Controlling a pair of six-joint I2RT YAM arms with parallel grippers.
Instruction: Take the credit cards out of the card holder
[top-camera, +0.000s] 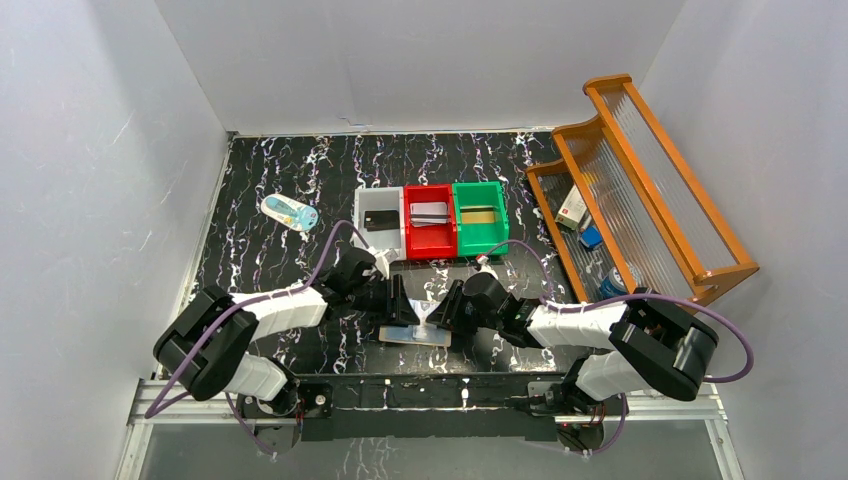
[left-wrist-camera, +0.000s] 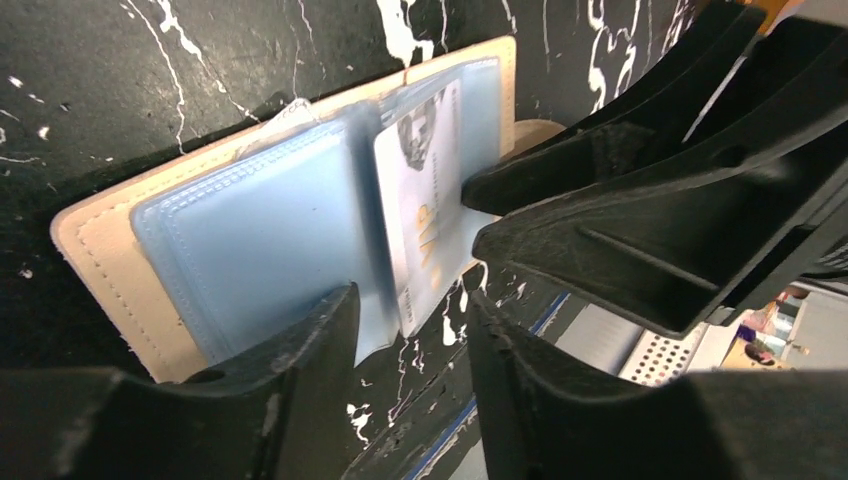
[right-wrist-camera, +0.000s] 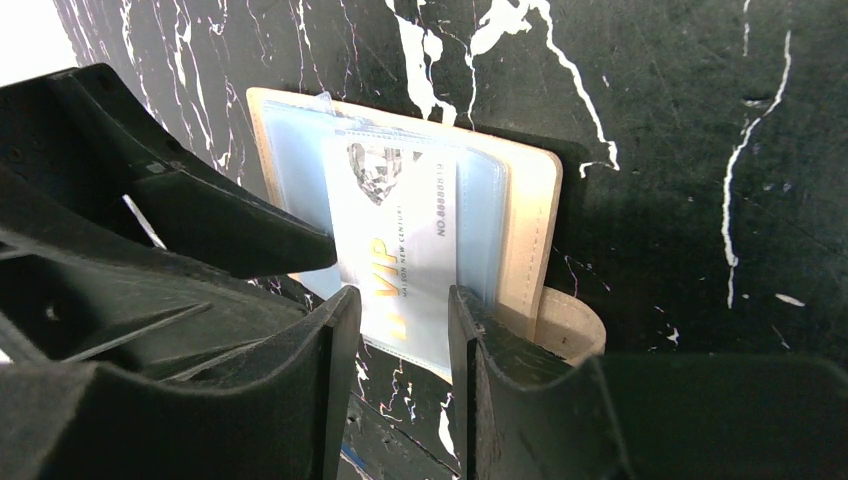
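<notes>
top view first: three down i'd say. a thin black card (top-camera: 380, 221) lies in the white plastic bin (top-camera: 364, 204), a thin silvery card (top-camera: 428, 212) in the red plastic bin (top-camera: 430, 189) and a thin gold card (top-camera: 479, 214) in the green plastic bin (top-camera: 478, 186), all at the far side. the small beige leather-like bifold card holder (top-camera: 415, 336) lies open at the near edge of the black marbled table (top-camera: 270, 160), with my left gripper (top-camera: 398, 300) and right gripper (top-camera: 445, 305) both down over it.

left wrist view: the card holder (left-wrist-camera: 95, 250) shows its pale blue plastic pockets (left-wrist-camera: 250, 230), and one pale white vip card (left-wrist-camera: 425, 200) is still in a pocket, its near end poking out. so that one's left. my left gripper (left-wrist-camera: 412, 300) is partway open, clamped on nothing, one finger at the pocket's near edge. the right gripper (left-wrist-camera: 475, 218) has its tips at the card's right edge.

right wrist view: my right gripper (right-wrist-camera: 402, 295) is about half open with the vip card (right-wrist-camera: 400, 230) sitting in the gap. honestly can't tell if it's squeezing the card or just straddling it.
</notes>
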